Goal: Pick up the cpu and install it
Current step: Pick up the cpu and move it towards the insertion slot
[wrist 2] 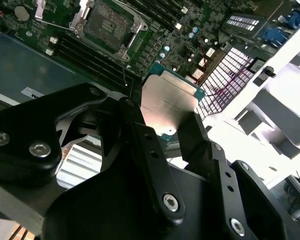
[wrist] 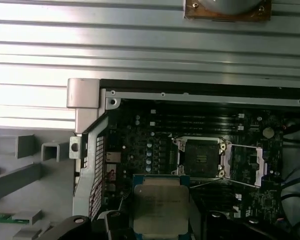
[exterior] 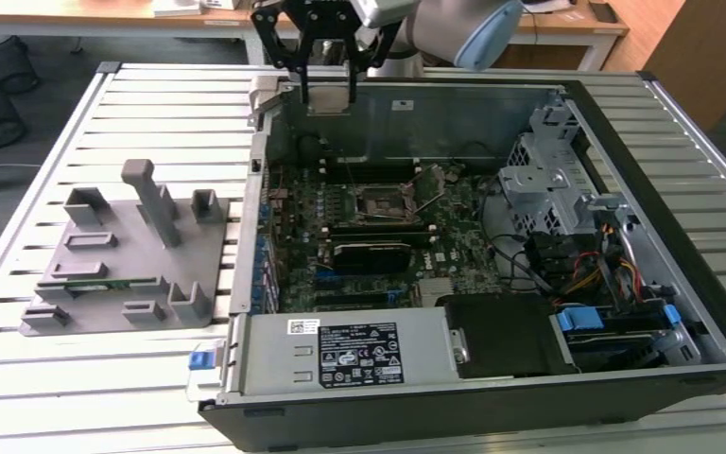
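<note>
The cpu (exterior: 326, 98), a flat square chip with a silver top, hangs in the air over the far rim of the open computer case (exterior: 490, 407), toward the exterior view's left. My gripper (exterior: 325, 93) is shut on it, one black finger on each side. Both wrist views show the cpu (wrist 2: 167, 102) (wrist: 160, 205) clamped between the fingers (wrist 2: 140, 137). The black socket (exterior: 380, 200) (wrist 2: 110, 25) (wrist: 200, 157) lies on the motherboard below, its metal frame swung open and nothing in it. The cpu is well above the socket and apart from it.
A grey holder fixture (exterior: 124, 255) with upright posts sits on the slatted table (exterior: 35, 397) at the exterior view's left, with a green memory stick (exterior: 79, 284) lying in it. Inside the case are a power supply (exterior: 337, 352), a drive cage (exterior: 546, 180) and loose cables (exterior: 590, 274).
</note>
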Motion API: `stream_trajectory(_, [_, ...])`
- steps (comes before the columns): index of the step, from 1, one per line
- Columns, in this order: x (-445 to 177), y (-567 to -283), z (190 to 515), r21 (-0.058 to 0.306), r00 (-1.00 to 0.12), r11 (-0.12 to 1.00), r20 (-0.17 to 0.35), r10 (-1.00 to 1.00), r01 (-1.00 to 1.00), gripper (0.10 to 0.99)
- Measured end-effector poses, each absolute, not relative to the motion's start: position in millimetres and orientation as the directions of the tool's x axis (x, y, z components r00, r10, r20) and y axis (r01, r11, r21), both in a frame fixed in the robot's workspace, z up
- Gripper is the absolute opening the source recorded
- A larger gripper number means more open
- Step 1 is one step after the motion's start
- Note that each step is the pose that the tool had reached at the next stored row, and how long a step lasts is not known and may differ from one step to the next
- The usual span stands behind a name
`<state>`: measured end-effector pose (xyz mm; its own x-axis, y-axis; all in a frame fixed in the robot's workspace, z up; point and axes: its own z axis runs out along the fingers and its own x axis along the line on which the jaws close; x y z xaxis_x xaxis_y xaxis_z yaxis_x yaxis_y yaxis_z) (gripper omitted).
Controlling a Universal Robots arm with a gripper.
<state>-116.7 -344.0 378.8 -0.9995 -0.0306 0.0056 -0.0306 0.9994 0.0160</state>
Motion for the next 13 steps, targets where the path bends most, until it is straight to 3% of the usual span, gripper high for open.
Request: stream_trajectory(13, [-95, -343, 378, 0.016, -1.000, 0.999, 0.006, -0.031, -0.031, 0.533])
